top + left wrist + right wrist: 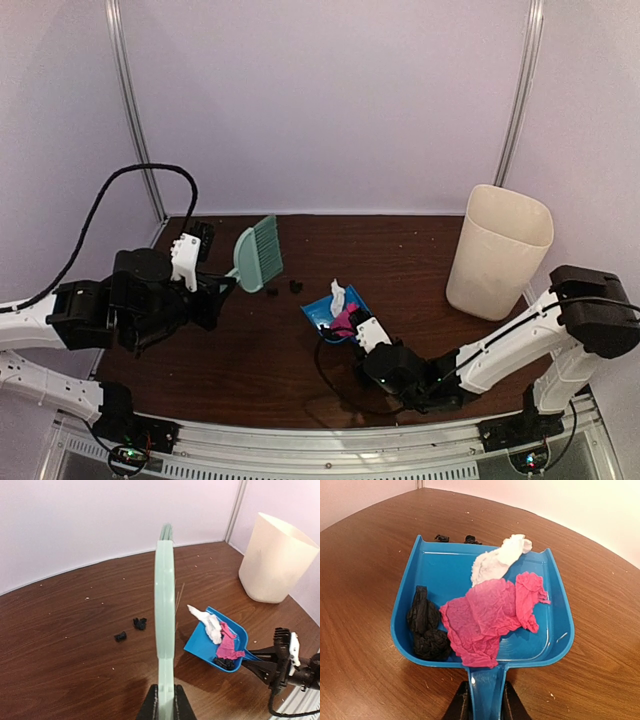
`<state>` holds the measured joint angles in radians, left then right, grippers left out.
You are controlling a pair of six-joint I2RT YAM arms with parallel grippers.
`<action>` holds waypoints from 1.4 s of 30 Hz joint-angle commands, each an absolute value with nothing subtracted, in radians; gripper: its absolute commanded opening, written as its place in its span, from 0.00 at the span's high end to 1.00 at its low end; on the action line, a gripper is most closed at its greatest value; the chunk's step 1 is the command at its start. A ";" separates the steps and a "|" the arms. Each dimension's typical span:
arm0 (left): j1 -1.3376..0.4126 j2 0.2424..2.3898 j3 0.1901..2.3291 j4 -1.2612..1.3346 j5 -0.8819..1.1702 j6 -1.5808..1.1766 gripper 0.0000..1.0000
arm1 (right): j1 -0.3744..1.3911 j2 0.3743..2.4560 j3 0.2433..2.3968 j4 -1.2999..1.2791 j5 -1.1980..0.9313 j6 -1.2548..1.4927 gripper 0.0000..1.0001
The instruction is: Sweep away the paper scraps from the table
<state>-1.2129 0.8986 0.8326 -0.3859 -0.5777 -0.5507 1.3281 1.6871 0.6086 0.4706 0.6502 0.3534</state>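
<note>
- left jaws clamp the brush (164, 605) handle.
- right jaws clamp the dustpan (440, 570) handle; white, pink, black scraps (485, 615) inside.
- two loose bits (140, 623), black, lie on the surface (60, 670) beyond it.

The left arm (100, 310) comes in from the side, elbow folded, with the left gripper (222, 283) clamped on the brush (258, 255). The right arm (500, 350) stretches low along the front. The right gripper (362, 328) pinches the dustpan (318, 312) by its handle.

Soft even light, faint tabletop (420, 250) glare, wide-angle wrist distortion.
</note>
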 commanded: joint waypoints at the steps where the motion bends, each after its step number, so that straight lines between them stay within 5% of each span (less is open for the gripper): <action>1: -1.214 0.870 0.763 -0.246 -0.740 -0.591 1.00 | 1.324 1.607 0.624 0.407 0.702 0.394 1.00; 29: -1.094 1.004 0.700 -0.122 -0.650 -0.560 1.00 | 1.314 1.101 0.909 -0.419 0.813 0.690 1.00; 42: -1.088 1.005 0.696 -0.116 -0.612 -0.555 1.00 | 1.017 0.904 1.052 -0.576 0.648 0.673 1.00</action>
<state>-1.0935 1.0088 0.7002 -0.1799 -0.6258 -0.5667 1.1038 0.9554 1.0115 -0.5213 0.7235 0.6872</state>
